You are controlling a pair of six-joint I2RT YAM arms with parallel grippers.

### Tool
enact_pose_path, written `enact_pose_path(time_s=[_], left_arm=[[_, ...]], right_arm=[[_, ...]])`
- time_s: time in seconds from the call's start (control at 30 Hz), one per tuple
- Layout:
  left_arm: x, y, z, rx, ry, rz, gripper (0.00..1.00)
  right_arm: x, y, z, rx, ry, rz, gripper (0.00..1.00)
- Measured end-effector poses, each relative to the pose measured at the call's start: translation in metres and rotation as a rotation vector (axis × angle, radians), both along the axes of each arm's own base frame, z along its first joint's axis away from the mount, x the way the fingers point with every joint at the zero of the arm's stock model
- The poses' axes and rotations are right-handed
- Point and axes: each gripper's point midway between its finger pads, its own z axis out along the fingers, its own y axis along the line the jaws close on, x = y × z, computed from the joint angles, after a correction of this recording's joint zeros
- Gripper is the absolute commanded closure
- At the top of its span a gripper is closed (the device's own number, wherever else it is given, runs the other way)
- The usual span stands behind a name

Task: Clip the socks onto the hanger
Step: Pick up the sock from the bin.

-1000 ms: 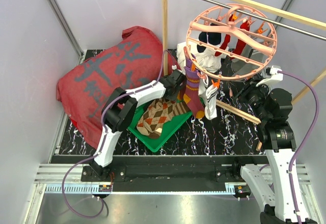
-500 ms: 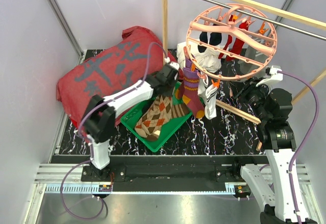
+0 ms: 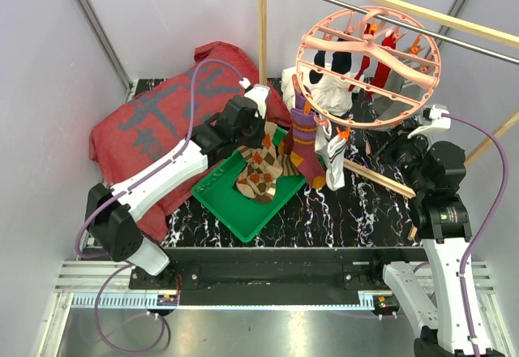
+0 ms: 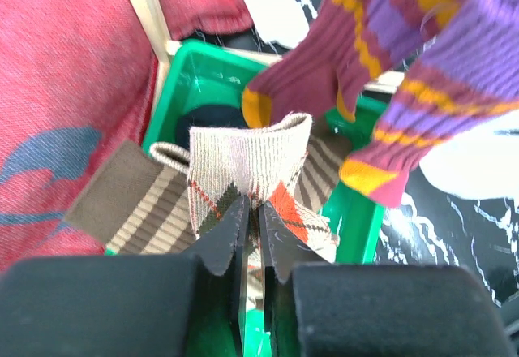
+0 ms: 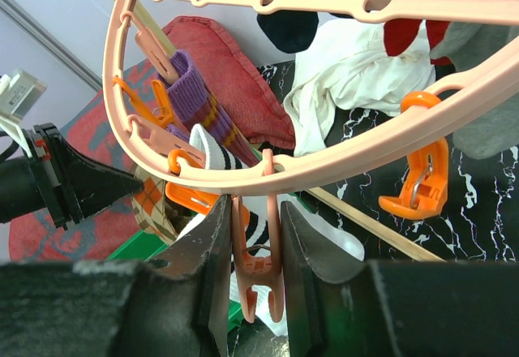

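Note:
The salmon-pink ring hanger [image 3: 366,42] hangs from the rail at the back right, and its rim crosses the right wrist view [image 5: 324,170]. A purple-orange striped sock [image 3: 306,134], white socks [image 3: 331,97] and a red sock [image 3: 381,69] hang from it. My left gripper [image 3: 258,126] is shut on the cuff of a brown argyle sock [image 4: 247,170], which dangles over the green tray [image 3: 235,211]. My right gripper [image 5: 255,243] is shut on a pink clip [image 5: 258,251] under the rim. A brown-cream striped sock [image 4: 130,203] and a dark navy sock [image 4: 207,118] lie in the tray.
A big red cloth with grey characters [image 3: 154,122] lies at the back left. The wooden post of the rail frame [image 3: 262,32] stands behind the tray, and a wooden bar [image 3: 377,177] lies on the black marbled table. An orange clip [image 5: 418,182] hangs at the right of the rim.
My left gripper has risen and drawn back toward the red cloth, lifting the argyle sock up out of the tray. The right arm has not moved.

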Motion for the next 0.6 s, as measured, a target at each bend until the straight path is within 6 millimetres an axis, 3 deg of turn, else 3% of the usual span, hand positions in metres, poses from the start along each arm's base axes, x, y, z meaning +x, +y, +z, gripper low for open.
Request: enact_pose_path(time_s=[0.3,0.43,0.6], left_arm=[[-0.018,0.011,-0.013,0.006,0.027,-0.017,0.82],[-0.018,0.010,-0.019,-0.006,0.040,-0.007,1.00],[-0.019,0.004,-0.024,-0.031,0.049,-0.015,1.00]], right_arm=[[0.000,0.000,0.000,0.000,-0.001,0.001,1.00],[0.000,0.000,0.000,0.000,-0.001,0.003,1.00],[-0.001,0.001,0.000,0.000,-0.001,0.004,1.00]])
